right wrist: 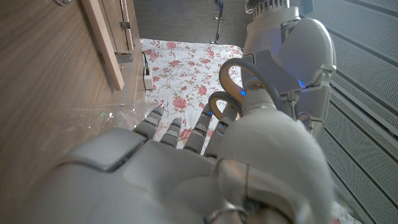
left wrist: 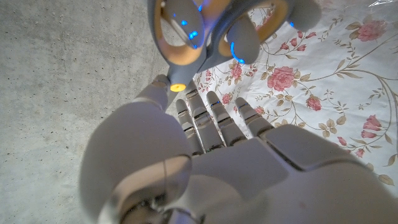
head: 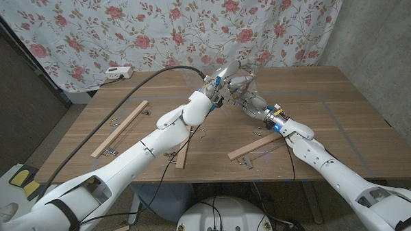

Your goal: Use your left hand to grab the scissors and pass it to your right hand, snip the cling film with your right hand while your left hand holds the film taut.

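A floral curtain (head: 189, 27) hangs behind the wooden table (head: 343, 117). Above its far middle, the left hand (head: 217, 87) grips the scissors (left wrist: 205, 31) by the blades, handles toward the right hand (head: 249, 100), whose fingers reach the loops; its grasp is unclear

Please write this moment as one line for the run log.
phase: scissors handover | left hand: grips scissors | right hand: at handles, grip unclear | cling film: uncut

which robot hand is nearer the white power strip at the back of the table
Left. The left robot hand is raised over the table's far middle, on the power strip's side. The right robot hand sits just beyond it, farther from the strip.
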{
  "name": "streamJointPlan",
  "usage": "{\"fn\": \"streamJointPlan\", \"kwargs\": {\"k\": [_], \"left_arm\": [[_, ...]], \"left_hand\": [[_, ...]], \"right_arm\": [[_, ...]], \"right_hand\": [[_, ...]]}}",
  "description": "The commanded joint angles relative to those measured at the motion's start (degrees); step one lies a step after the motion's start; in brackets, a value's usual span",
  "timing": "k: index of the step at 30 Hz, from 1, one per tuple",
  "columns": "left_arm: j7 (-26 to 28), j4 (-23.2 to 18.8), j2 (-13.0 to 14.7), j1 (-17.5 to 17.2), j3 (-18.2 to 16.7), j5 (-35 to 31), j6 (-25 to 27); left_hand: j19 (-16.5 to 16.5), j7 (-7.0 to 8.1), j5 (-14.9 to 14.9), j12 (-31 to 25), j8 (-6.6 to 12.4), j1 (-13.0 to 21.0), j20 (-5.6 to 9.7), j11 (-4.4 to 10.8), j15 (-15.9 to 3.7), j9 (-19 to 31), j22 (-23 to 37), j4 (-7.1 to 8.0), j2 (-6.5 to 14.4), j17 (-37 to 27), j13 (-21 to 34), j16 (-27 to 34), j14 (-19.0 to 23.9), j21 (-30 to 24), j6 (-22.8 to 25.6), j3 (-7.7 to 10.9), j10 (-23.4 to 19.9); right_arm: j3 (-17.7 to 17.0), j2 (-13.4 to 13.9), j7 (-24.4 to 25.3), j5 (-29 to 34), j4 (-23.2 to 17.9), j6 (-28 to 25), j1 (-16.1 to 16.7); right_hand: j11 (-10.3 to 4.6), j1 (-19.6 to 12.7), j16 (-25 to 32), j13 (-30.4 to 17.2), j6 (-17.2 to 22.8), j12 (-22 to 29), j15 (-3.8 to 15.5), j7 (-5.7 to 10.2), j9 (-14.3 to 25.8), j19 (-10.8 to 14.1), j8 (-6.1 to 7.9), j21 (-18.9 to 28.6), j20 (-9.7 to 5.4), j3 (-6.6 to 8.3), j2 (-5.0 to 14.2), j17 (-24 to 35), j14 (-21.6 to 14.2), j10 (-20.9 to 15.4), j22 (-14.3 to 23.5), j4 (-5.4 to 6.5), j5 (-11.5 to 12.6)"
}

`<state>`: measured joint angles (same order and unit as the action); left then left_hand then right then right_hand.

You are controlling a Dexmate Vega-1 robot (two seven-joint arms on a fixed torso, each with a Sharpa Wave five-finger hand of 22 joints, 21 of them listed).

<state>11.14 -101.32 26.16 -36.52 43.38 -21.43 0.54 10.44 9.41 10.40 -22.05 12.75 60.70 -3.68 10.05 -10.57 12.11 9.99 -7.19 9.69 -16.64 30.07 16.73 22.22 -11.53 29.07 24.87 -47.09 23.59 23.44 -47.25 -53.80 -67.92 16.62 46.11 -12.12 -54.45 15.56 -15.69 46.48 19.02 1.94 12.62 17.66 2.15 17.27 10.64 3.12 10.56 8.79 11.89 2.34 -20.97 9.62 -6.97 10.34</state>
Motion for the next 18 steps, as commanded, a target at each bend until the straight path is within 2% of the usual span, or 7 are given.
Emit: {"fn": "streamJointPlan", "kwargs": {"k": [1,7,16,17,18], "left_arm": [[-0.14,-0.05,-0.06,-0.11,0.21,0.00,0.43],[-0.05,0.06,-0.07,-0.14,0.22,0.07,0.38],[0.04,-0.23,0.22,-0.39,0.16,-0.11,0.56],[0.05,-0.26,0.24,-0.43,0.13,-0.07,0.54],[0.04,-0.30,0.27,-0.46,0.13,-0.09,0.59]], "left_hand": [[0.21,0.01,0.24,-0.28,-0.26,-0.08,-0.51,2.80,-0.86,0.27,0.22,0.03,0.39,-0.09,0.31,0.02,-0.08,-0.04,0.46,0.43,-3.36],[0.23,0.02,0.25,-0.25,-0.29,-0.07,-0.53,2.80,-0.91,0.27,0.22,0.02,0.40,-0.10,0.35,0.02,-0.07,-0.05,0.44,0.44,-3.38],[0.20,-0.01,0.22,-0.21,-0.34,-0.05,-0.52,2.80,-0.99,0.27,0.22,-0.03,0.38,-0.15,0.40,0.04,-0.11,-0.03,0.38,0.41,-3.41],[0.18,0.02,0.23,-0.20,-0.33,-0.07,-0.51,2.80,-0.93,0.27,0.22,-0.02,0.38,-0.13,0.41,0.02,-0.12,-0.03,0.42,0.42,-3.42],[0.18,0.04,0.23,-0.20,-0.33,-0.04,-0.51,2.80,-0.99,0.27,0.22,-0.04,0.40,-0.15,0.42,0.04,-0.11,-0.03,0.42,0.42,-3.43]], "right_arm": [[-0.19,0.03,1.38,-0.96,-0.61,-1.55,0.42],[-0.40,-0.20,1.78,-1.86,-0.88,-2.64,0.70],[-0.59,-0.43,1.55,-2.58,-0.34,-3.82,0.61],[-0.55,-0.42,1.59,-2.49,-0.32,-3.88,0.57],[-0.50,-0.37,1.83,-2.27,-0.42,-3.84,0.60]], "right_hand": [[-0.46,-0.31,1.36,-2.41,2.39,2.32,9.02,-0.40,0.18,0.94,0.57,0.26,-0.37,1.05,0.94,0.67,-2.70,-5.16,-0.02,0.01,0.07],[-0.51,-1.04,3.15,-4.69,4.20,4.26,9.76,-0.91,0.29,1.79,1.48,0.27,-0.45,2.22,1.54,1.68,-5.33,-10.47,-0.01,0.00,0.09],[-0.36,-1.62,4.15,-6.04,3.90,4.62,10.03,-0.79,1.12,2.29,1.96,0.30,-0.28,3.03,1.80,2.50,-6.14,-11.17,0.01,-0.02,0.04],[-0.16,-1.56,4.42,-6.77,3.72,5.00,10.06,-0.46,1.39,2.29,2.02,0.26,-0.28,3.17,1.83,2.84,-6.25,-11.11,0.02,0.16,0.02],[0.10,-1.40,5.14,-9.64,3.47,6.42,10.14,-0.27,2.29,2.49,2.21,0.24,-0.36,3.41,1.56,3.99,-6.36,-9.96,0.05,0.48,-0.09]]}}
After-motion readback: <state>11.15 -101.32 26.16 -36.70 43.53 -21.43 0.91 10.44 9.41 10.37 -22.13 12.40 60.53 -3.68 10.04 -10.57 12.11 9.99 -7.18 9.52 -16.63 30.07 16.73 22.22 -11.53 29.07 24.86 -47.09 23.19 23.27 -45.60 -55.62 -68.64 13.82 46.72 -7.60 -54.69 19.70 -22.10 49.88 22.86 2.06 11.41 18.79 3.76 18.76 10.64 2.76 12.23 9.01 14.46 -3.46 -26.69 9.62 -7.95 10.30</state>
